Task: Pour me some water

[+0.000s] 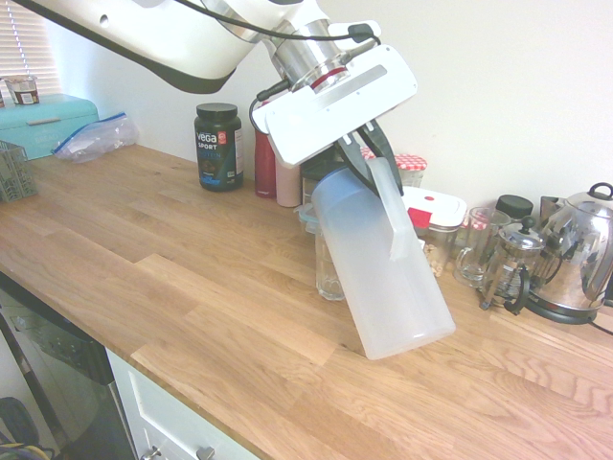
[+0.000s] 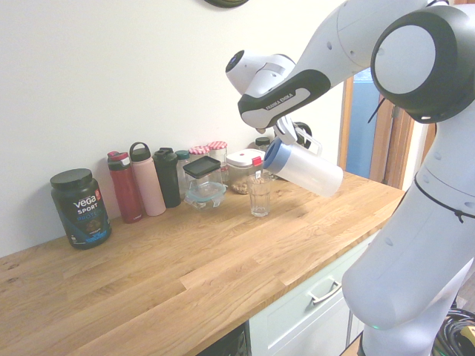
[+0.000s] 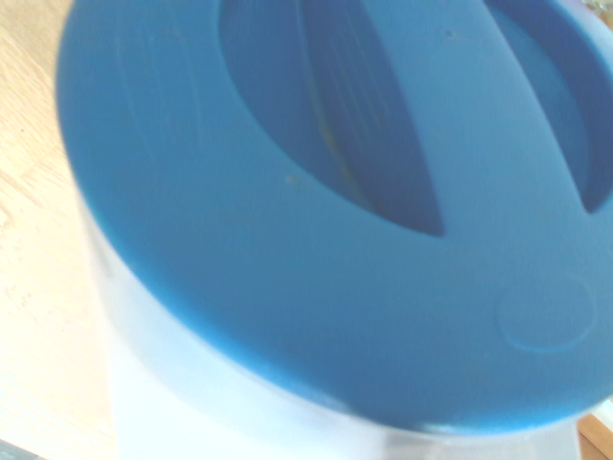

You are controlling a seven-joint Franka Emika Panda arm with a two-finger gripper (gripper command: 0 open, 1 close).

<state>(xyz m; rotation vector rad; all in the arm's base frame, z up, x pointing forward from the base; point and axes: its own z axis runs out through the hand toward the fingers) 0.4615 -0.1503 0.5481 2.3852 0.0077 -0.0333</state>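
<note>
The gripper [image 2: 288, 138], center frame, is clamped on the jug [image 2: 304, 170], tilted over the glass [image 2: 259, 196] on the counter [image 2: 208, 274].

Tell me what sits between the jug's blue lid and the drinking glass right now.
Nothing: in the second exterior view the jug hangs tilted, its blue lid just above the glass, only air between.

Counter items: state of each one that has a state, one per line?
jug: lifted, tilted toward the glass, blue lid on
gripper: shut on jug handle
glass: upright on the counter, below the jug's lid end, looks empty
kettle: upright, lid on
French press: upright, lid on
protein tub: upright, lid on
pink bottle: upright, capped
</note>
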